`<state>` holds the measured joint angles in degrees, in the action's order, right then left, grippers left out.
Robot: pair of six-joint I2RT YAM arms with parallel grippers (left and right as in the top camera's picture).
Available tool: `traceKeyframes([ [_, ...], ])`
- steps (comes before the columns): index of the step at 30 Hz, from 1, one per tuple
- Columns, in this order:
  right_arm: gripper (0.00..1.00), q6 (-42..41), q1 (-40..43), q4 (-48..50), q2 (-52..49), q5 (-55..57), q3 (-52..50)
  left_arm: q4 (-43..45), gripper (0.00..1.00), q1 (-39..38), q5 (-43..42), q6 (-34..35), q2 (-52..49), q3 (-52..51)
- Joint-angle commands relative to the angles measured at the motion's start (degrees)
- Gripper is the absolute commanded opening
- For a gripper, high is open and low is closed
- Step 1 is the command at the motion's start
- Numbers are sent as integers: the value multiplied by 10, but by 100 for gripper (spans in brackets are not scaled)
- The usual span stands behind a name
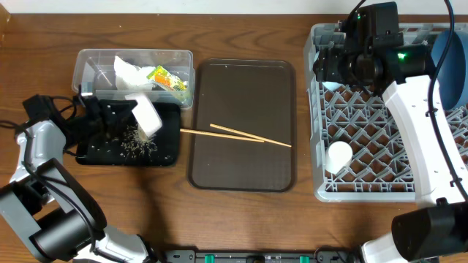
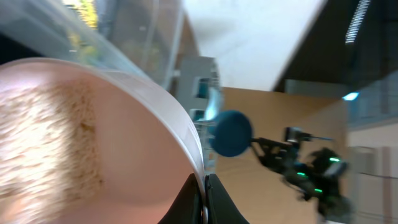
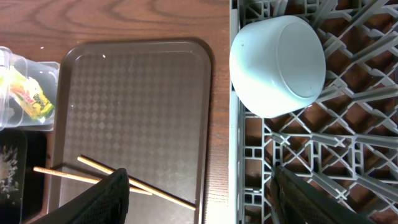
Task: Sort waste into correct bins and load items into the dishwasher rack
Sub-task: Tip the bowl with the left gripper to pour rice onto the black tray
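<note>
The left gripper [image 2: 204, 200] is clamping the rim of the white bowl [image 1: 148, 117] and tipping it over the black tray [image 1: 167, 155], with rice grains [image 1: 131, 148] lying scattered below. That arm is looking busy. Over at the dishwasher rack [image 1: 365, 146], the right gripper [image 3: 205, 200] is hanging with its fingers well apart and holding nothing, and the light blue bowl [image 3: 277, 62] is sitting mouth-sideways on the pegs just ahead of it.

The chopsticks [image 1: 248, 136] are lying loose on the brown serving tray [image 1: 241, 88]. From the free right gripper they are sitting at about eight o'clock in the overhead view. Their long axis is running nine to three, dipping slightly toward four. Their near tips are pointing toward the rack side, so I'm judging the right arm the likelier taker, closing its fingers across that line.
</note>
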<state>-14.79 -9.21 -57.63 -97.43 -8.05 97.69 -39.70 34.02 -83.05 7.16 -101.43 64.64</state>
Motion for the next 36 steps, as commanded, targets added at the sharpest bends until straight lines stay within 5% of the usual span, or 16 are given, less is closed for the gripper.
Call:
traceKeyframes([
  [1, 71, 7, 1, 0, 3, 3, 7, 2, 6, 15, -71, 22, -1, 13],
  [6, 71, 12, 1, 0, 3, 3, 7, 2, 6, 37, -71, 78, -1, 13],
  [36, 75, 29, 2, -3, 3, 3, 7, 2, 6, 46, -71, 146, -1, 13],
])
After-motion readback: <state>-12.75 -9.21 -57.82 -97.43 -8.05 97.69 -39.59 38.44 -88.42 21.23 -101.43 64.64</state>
